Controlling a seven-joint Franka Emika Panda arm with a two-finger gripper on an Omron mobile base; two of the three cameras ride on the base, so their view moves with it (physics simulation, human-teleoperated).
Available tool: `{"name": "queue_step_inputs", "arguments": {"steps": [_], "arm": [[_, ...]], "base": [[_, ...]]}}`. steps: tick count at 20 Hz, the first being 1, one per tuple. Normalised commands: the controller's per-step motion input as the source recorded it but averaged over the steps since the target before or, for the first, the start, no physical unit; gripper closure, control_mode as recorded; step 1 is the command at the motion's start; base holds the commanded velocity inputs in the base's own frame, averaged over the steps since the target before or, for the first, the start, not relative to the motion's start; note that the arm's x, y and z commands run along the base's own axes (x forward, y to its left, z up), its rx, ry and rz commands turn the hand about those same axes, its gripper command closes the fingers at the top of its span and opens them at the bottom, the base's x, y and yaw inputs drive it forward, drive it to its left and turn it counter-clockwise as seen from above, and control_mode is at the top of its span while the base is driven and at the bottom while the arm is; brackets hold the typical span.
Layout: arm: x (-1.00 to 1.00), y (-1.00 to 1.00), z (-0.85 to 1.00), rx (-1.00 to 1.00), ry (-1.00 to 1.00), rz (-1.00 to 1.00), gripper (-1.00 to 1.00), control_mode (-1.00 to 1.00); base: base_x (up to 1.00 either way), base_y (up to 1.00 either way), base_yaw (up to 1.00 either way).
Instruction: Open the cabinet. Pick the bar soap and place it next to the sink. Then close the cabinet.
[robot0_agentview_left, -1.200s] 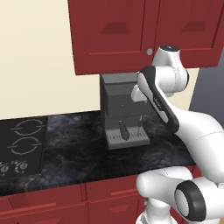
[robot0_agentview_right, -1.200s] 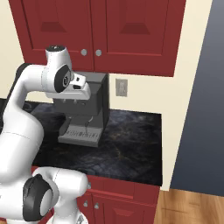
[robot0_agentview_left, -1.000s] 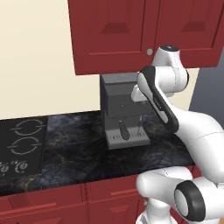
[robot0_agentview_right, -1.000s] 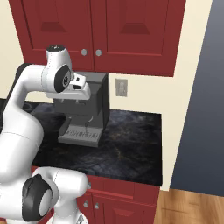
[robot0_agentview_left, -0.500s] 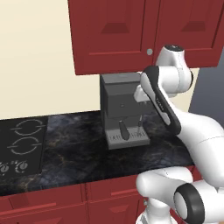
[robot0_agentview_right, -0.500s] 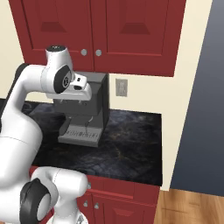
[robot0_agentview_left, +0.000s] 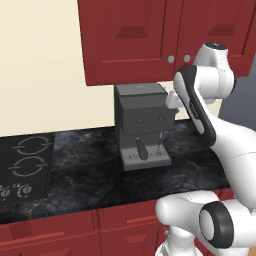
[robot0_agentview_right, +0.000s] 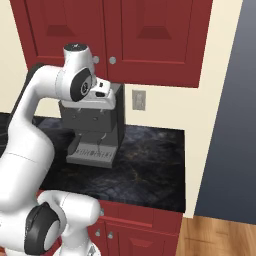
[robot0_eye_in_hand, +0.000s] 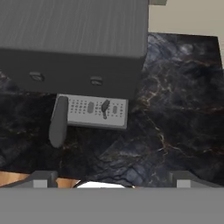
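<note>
Cabinet (robot0_agentview_right: 125, 35) doors shut | jaws (robot0_eye_in_hand: 111, 177) wide, empty, above coffee machine (robot0_eye_in_hand: 83, 48) | no legible writing

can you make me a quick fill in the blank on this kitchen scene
1. The cabinet doors are ____.
2. The coffee machine stands on the ____ counter.
3. The gripper points down with its jaws ____.
4. The stove lies to the ____ of the coffee machine in the left base view.

Missing words: shut; black; open; left

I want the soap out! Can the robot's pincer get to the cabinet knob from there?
Probably yes. The open pincer points down at the coffee machine; nothing blocks the knob above.
</note>
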Motion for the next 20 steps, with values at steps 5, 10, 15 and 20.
{"name": "queue_step_inputs", "arguments": {"steps": [5, 10, 15, 20], "arm": [[0.0, 0.0, 0.29, 0.03, 0.0, 0.0, -1.0, -1.0], [0.14, -0.07, 0.41, 0.12, -0.11, 0.0, -1.0, -1.0], [0.16, -0.3, 0.29, 0.15, -0.15, -0.04, -1.0, -1.0], [0.19, -0.32, 0.18, 0.13, -0.13, -0.07, -1.0, -1.0]], "base": [[0.0, 0.0, 0.0], [0.0, 0.0, 0.0], [0.0, 0.0, 0.0], [0.0, 0.0, 0.0]]}}
